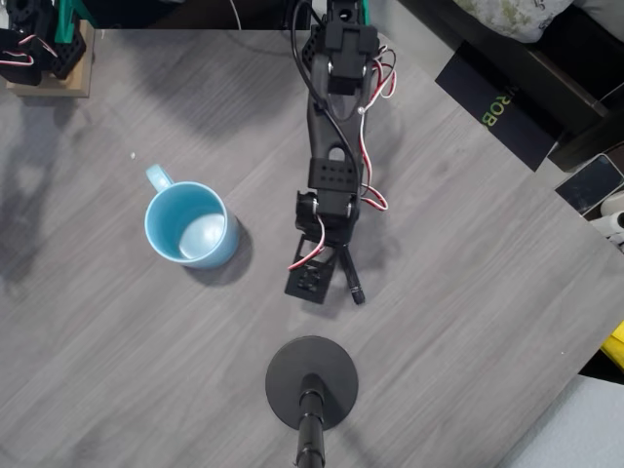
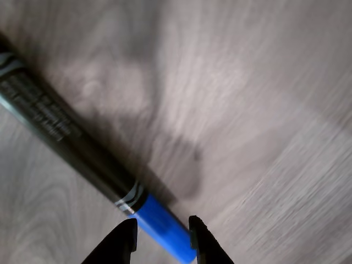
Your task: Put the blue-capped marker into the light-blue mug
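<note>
In the wrist view the blue-capped marker lies slantwise from the upper left down to the bottom middle, black barrel first and blue cap nearest. My gripper has a dark fingertip on each side of that cap and is part open above it. From overhead, the gripper points down at the table's middle, to the right of the light-blue mug. The mug stands upright with its handle toward the upper left, and nothing shows inside it.
A round black stand base with a pole sits just below the gripper in the overhead view. A wooden block with black parts is at the top left corner. Dark boxes and a phone lie off the table's right edge.
</note>
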### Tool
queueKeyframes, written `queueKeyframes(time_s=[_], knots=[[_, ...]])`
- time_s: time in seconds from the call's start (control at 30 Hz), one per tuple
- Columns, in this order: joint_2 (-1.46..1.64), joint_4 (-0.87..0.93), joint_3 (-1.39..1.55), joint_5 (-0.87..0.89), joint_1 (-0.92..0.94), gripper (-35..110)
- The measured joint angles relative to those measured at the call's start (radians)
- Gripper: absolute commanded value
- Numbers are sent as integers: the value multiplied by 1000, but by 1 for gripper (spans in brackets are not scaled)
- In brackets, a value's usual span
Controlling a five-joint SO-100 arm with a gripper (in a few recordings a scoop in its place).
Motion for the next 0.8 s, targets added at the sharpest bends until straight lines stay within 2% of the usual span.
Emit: queueKeyframes(time_s=[0.8], knots=[[-101, -9, -35, -21, -34, 14]])
